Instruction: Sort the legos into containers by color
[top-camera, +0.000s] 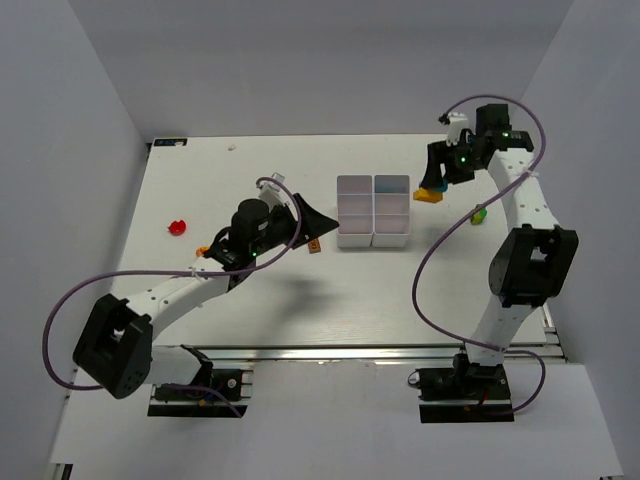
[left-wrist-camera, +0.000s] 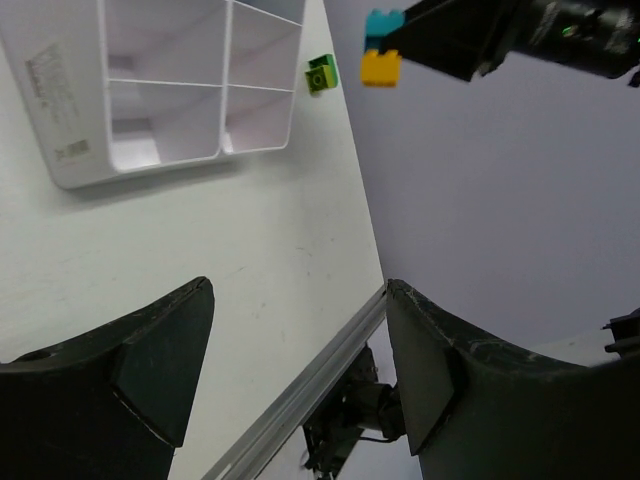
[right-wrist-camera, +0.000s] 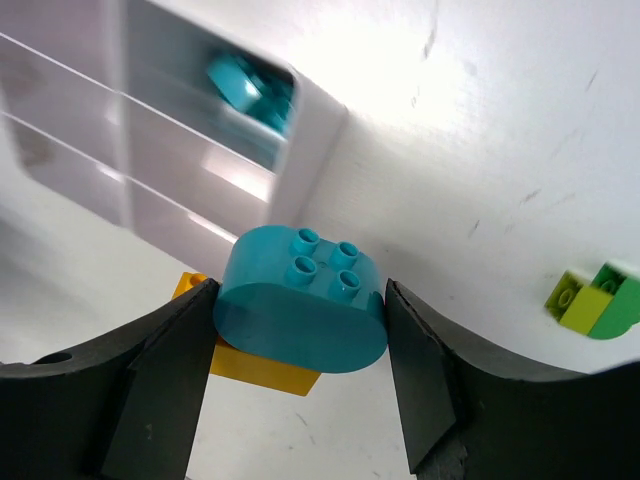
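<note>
The white six-compartment tray stands mid-table; it also shows in the left wrist view and the right wrist view. My right gripper is shut on a teal-blue rounded brick with a yellow brick stuck under it, held just right of the tray's far end. The pair also shows in the left wrist view. Another teal piece lies in a far tray compartment. My left gripper is open and empty, just left of the tray.
A green and yellow lego lies right of the tray, also in the right wrist view. A brown lego sits by my left gripper. An orange lego and a red lego lie at the left.
</note>
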